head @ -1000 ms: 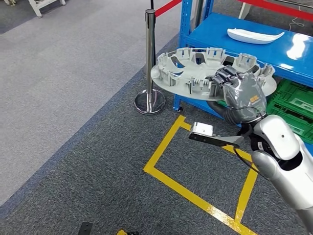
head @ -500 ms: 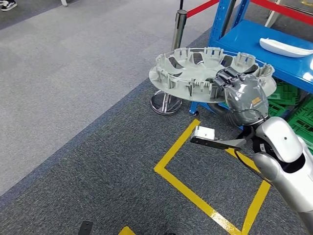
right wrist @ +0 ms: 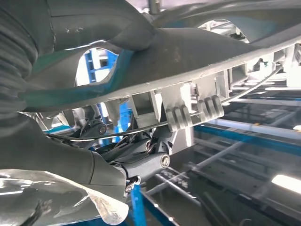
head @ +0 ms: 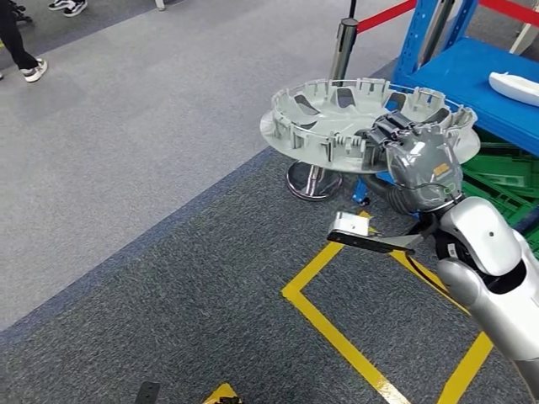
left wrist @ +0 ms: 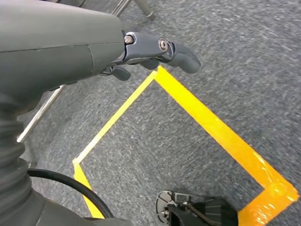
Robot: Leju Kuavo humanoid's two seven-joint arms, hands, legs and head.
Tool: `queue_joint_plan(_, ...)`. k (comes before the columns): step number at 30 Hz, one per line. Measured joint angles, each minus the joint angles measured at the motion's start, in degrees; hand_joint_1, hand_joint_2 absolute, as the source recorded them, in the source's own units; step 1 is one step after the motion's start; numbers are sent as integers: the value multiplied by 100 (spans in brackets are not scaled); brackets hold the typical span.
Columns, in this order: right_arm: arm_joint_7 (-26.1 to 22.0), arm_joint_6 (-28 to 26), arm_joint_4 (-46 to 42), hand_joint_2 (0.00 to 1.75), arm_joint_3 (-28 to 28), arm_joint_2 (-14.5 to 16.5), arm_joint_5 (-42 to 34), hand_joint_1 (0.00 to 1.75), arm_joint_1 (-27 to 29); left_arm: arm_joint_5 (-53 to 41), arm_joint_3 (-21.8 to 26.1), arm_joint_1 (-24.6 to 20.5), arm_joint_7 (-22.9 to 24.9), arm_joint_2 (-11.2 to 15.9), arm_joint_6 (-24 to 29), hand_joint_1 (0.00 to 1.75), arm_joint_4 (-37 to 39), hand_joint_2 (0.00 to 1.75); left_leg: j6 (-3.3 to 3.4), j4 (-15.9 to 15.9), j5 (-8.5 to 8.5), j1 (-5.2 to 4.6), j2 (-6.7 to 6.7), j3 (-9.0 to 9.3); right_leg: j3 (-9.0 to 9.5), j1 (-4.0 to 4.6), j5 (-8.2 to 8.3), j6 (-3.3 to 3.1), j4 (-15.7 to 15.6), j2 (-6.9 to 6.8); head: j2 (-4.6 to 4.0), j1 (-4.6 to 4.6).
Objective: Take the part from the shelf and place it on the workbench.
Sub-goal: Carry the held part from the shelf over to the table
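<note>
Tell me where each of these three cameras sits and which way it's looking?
Head view: high on the body, looking forward and down at carpet, the blue shelf and the grey round part held by the right hand.
Left wrist view: behind the left hand, facing floor and yellow tape.
Right wrist view: behind the right hand, facing the part's underside.
Shared: the part; the tape.

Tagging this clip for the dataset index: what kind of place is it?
Probably a factory or warehouse demo floor: a blue steel shelf with green plastic crates under it, yellow floor tape marking a standing zone, and a stanchion with red rope. The right hand holds a grey wheel cover.
</note>
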Motion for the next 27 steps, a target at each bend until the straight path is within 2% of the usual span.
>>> queue_joint_plan(1, -1, 0, -1, 175, 2, 5, -1, 175, 0, 0, 0, 2, 0, 2, 0, 0, 0, 175, 12, -291, 183, 1, 17, 143, 15, 1, -11, 8, 0, -43, 0, 1)
queue_joint_plan(2, -2, 0, -1, 175, 2, 12, -1, 175, -1, 0, 0, 0, 0, 4, 0, 0, 0, 175, 35, -706, 382, -8, 89, 346, 34, 4, -26, 23, 0, -86, 0, -1)
queue_joint_plan(3, -2, 0, -2, 175, 2, 19, -2, 175, -3, -1, 0, -6, 1, 6, -1, 0, 0, 175, 61, -1082, 511, -38, 189, 529, 46, 17, -41, 44, -1, -125, 0, 1)
queue_joint_plan(4, -2, 1, -2, 175, 2, 26, -1, 175, -6, -3, 0, -14, 1, 7, -1, 0, 0, 175, 91, -1365, 586, -63, 274, 659, 51, 31, -53, 70, 1, -164, 0, 3)
queue_joint_plan(5, -2, 1, -1, 175, 2, 28, 2, 175, -9, -7, 0, -17, 2, 8, -2, 0, 0, 175, 118, -1511, 595, -88, 336, 717, 52, 46, -60, 97, -1, -204, 0, 4)
queue_joint_plan(7, -2, 3, 0, 175, 3, 33, 8, 175, -17, -18, 0, -13, 6, 11, -2, 0, 0, 175, 170, -1557, 581, -102, 277, 715, 68, 58, -73, 153, -15, -295, 0, 6)
queue_joint_plan(8, -1, 5, 1, 175, 3, 37, 10, 175, -20, -22, 0, -4, 8, 13, -2, 0, 0, 175, 199, -1578, 590, -95, 227, 727, 72, 50, -106, 181, -7, -301, 0, 7)
queue_joint_plan(9, -1, 7, 2, 175, 4, 43, 12, 175, -26, -27, 0, -3, 9, 15, -2, 0, 0, 175, 231, -1599, 601, -85, 175, 742, 40, 42, -182, 199, 75, -238, 0, 11)
queue_joint_plan(11, -1, 10, 4, 175, 14, 50, 15, 175, -42, -38, 0, -13, 8, 16, -7, 0, 0, 175, 287, -1627, 616, -66, 81, 766, -197, 34, -459, 210, 558, -7, 0, 38)
queue_joint_plan(13, -2, 10, 8, 175, 36, 54, 17, 175, -50, -43, 1, -23, 7, 15, -16, 0, 0, 175, 317, -1626, 610, -74, -22, 765, -582, 45, -729, 201, 1290, 146, 0, 59)
queue_joint_plan(14, -1, 10, 10, 175, 49, 55, 17, 175, -48, -44, 1, -21, 7, 15, -20, 0, 0, 175, 322, -1624, 607, -79, -79, 767, -716, 49, -749, 198, 1502, 169, 0, 60)
queue_joint_plan(15, 1, 10, 13, 175, 60, 56, 17, 175, -47, -45, 2, -19, 7, 16, -23, 0, 0, 175, 325, -1620, 606, -82, -140, 770, -763, 51, -664, 193, 1523, 181, 0, 60)
queue_joint_plan(16, 5, 9, 15, 175, 67, 56, 16, 175, -45, -46, 2, -18, 8, 16, -25, 0, 0, 175, 323, -1613, 604, -82, -203, 776, -691, 49, -471, 183, 1298, 192, 0, 61)
queue_joint_plan(17, 9, 7, 17, 175, 69, 55, 16, 175, -45, -49, 1, -18, 8, 16, -27, 0, 0, 175, 317, -1604, 599, -80, -260, 781, -535, 44, -240, 173, 911, 231, 0, 61)
queue_joint_plan(18, 12, 6, 18, 175, 69, 55, 15, 175, -45, -51, 1, -19, 9, 15, -30, 0, 0, 175, 305, -1594, 595, -81, -311, 773, -355, 38, -75, 163, 544, 310, 0, 60)
queue_joint_plan(19, 14, -2, 18, 175, 68, 54, 15, 175, -47, -56, 1, -20, 10, 15, -33, 0, 0, 175, 288, -1574, 594, -80, -355, 752, -212, 32, 19, 154, 245, 383, 1, 58)
queue_joint_plan(21, 21, -19, 19, 175, 65, 54, 15, 175, -31, -64, 2, -12, 15, 18, -39, 0, 0, 175, 240, -1556, 610, -66, -426, 701, -98, 42, 8, 139, 56, 467, 1, 53)
queue_joint_plan(23, 31, -34, 19, 175, 60, 54, 15, 175, -4, -68, 2, 9, 21, 28, -42, 0, 0, 175, 187, -1541, 606, -54, -475, 681, -76, 41, 13, 105, 23, 400, 1, 51)
queue_joint_plan(25, 42, -43, 18, 175, 40, 54, 15, 175, 17, -69, 2, 15, 26, 37, -46, 0, 0, 175, 121, -1298, 447, -65, -333, 578, -32, 18, 16, 43, -7, 298, 0, 15)
queue_joint_plan(27, 49, -55, 17, 175, 6, 53, 15, 175, 42, -79, 2, 6, 30, 39, -58, 0, 0, 175, 57, -639, 129, -46, -100, 279, 0, 21, 1, -7, -16, 193, 1, -20)
